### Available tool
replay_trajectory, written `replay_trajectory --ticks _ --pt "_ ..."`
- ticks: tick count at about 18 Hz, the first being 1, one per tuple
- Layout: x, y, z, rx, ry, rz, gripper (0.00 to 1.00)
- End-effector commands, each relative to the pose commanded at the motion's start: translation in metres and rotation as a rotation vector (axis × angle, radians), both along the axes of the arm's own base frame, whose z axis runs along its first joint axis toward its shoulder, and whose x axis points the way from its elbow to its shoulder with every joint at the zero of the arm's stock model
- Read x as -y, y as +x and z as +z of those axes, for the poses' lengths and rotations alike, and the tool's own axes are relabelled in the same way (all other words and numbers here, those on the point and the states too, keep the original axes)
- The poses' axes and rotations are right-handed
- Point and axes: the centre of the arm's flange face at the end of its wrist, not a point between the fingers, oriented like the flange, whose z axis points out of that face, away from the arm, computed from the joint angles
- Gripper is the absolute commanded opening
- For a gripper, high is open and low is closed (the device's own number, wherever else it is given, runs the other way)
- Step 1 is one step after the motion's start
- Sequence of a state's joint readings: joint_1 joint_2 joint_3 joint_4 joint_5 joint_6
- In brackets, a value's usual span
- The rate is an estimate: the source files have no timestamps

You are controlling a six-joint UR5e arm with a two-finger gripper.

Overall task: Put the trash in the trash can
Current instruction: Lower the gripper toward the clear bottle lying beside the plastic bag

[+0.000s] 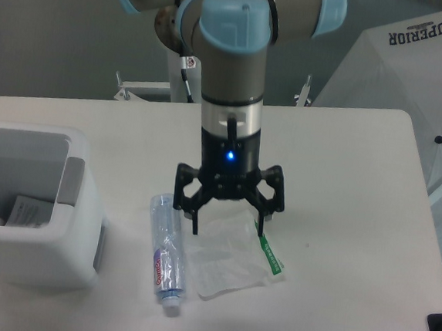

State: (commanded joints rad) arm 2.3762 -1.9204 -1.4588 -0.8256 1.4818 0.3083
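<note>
Camera, hand [227,229] spread above bag [232,257]

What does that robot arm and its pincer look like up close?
The arm is a thick silver-grey tube with light blue caps at its joints and a thin black cable along its side. Below comes a black wrist with a glowing blue light, ending in the black two-finger pincer, built of angular linkages and slim fingers.
</note>
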Motion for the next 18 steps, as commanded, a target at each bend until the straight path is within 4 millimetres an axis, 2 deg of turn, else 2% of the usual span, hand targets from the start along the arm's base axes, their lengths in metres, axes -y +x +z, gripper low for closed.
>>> replay_trajectory --ticks 3,6,11,13,16,18 --pt "-0.020 -0.001 -0.031 0.011 0.019 0.021 1.00" --pt "-0.040 0.007 -0.077 0.077 -0.018 0.029 1.00" --pt "-0.063 0.005 -0.148 0.146 -0.084 -0.001 1.00" --pt "-0.070 0.000 -0.164 0.155 -0.097 -0.001 1.00" --pt "-0.075 -0.001 -0.170 0.177 -0.087 -0.017 1.00" --pt "-0.077 -0.002 -0.186 0.200 -0.098 -0.003 1.00"
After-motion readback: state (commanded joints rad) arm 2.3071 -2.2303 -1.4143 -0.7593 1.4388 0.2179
